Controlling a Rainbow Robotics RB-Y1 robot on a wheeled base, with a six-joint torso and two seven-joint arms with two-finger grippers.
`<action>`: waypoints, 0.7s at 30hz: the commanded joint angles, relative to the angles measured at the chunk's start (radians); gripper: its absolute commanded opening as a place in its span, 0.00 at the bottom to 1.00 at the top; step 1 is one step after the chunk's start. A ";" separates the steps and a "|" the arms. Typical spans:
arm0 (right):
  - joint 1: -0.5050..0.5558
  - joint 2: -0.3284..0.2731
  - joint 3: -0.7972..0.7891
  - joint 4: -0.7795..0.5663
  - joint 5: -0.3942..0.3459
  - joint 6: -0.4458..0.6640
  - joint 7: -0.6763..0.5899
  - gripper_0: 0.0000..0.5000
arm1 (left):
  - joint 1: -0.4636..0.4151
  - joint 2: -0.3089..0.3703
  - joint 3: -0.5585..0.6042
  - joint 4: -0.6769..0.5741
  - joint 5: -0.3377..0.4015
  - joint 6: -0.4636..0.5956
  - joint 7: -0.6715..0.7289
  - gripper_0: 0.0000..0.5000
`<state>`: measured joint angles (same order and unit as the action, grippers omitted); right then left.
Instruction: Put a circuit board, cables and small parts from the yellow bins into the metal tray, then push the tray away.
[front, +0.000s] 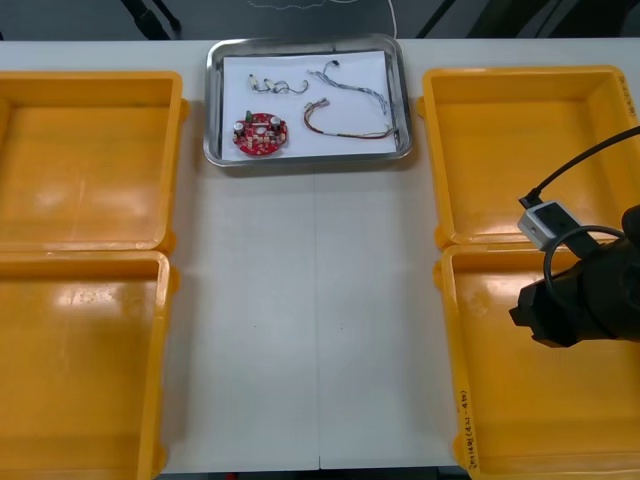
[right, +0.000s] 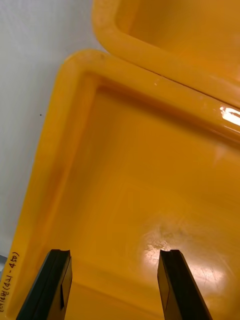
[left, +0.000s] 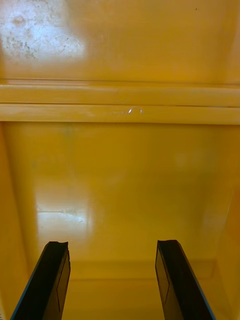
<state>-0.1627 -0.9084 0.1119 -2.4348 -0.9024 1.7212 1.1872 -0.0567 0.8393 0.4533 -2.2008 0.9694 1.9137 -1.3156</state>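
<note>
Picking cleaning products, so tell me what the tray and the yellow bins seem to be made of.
Metal tray: likely stainless steel or aluminium, polished; its raised rim is grey and reflective. The floor is white, perhaps paper or coating. Yellow bins: probably moulded plastic, glossy; rounded rims, bright glare patches.

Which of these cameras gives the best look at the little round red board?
The front view: the red circuit board lies whole and unobstructed in the metal tray. Both wrist views look into yellow bins instead.

Electronics workshop, yellow bins (front: 85, 165), circuit board (front: 260, 134)
</note>
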 joint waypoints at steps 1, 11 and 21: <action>0.061 -0.033 -0.072 -0.026 -0.007 0.003 -0.049 1.00 | 0.018 0.044 0.028 -0.028 0.006 0.006 -0.045 1.00; 0.137 -0.033 -0.139 -0.007 -0.001 -0.011 -0.089 1.00 | 0.018 0.044 0.028 -0.028 0.006 0.006 -0.045 1.00; 0.184 -0.033 -0.192 0.045 -0.030 -0.031 -0.115 1.00 | 0.018 0.044 0.028 -0.028 0.006 0.006 -0.045 1.00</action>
<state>-0.0093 -0.9087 -0.0338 -2.4052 -0.9121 1.7084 1.1254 -0.0567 0.8393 0.4533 -2.2009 0.9694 1.9137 -1.3156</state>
